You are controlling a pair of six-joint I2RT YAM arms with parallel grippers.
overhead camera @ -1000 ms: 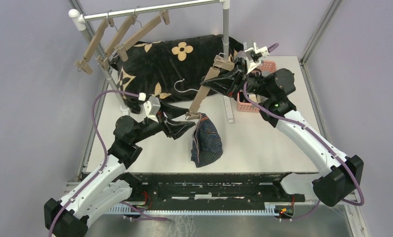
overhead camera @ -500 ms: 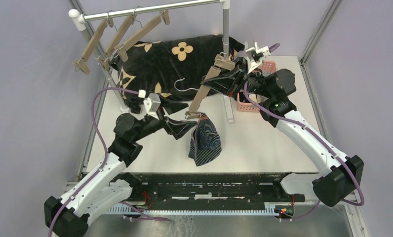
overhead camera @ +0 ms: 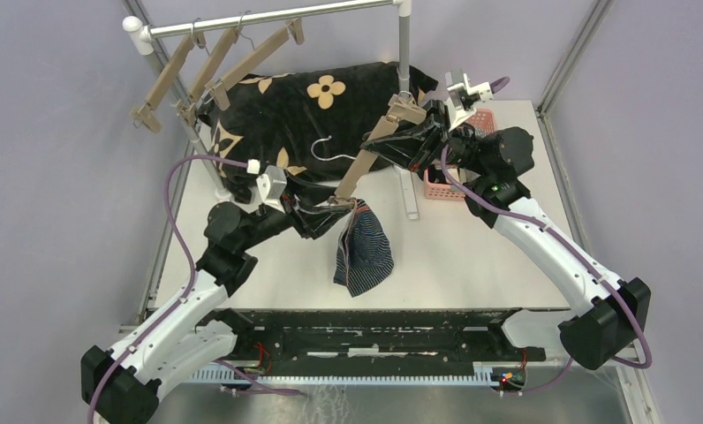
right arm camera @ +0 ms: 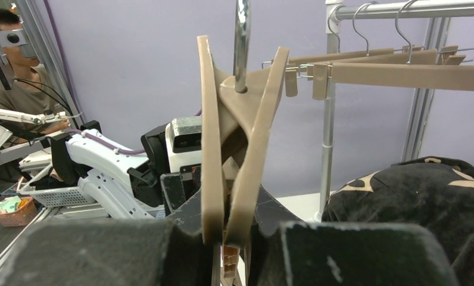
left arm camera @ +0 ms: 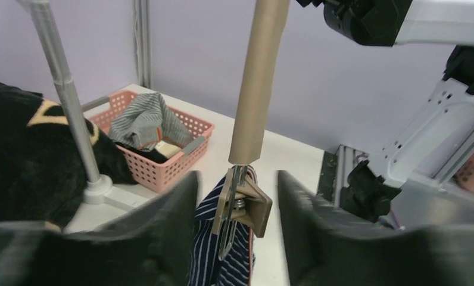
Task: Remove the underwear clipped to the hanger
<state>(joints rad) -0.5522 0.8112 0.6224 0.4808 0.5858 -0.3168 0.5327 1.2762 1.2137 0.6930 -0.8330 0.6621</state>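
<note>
My right gripper point(overhead camera: 399, 143) is shut on the tan hanger point(overhead camera: 366, 159) and holds it slanted above the table; in the right wrist view the hanger point(right arm camera: 231, 149) sits pinched between my fingers. The navy striped underwear point(overhead camera: 366, 252) hangs from the hanger's lower clip point(left arm camera: 246, 205), its lower part clear of the table. My left gripper point(overhead camera: 337, 212) is open, with one finger point(left arm camera: 163, 232) on each side of that clip and neither touching it. Grey-white striped underwear point(left arm camera: 142, 119) lies in a pink basket point(left arm camera: 187, 134), over something dark.
A big black cloth with tan flowers point(overhead camera: 304, 106) lies at the back under a metal rack point(overhead camera: 277, 16) with three empty hangers point(overhead camera: 224, 62). The rack's post point(overhead camera: 404, 62) stands beside my right gripper. The pink basket point(overhead camera: 436, 184) is half hidden behind the right arm.
My left gripper has closed a little at the lower clip and now straddles it. The right gripper has lifted the hanger slightly, and the navy underwear has shifted a little to the left.
</note>
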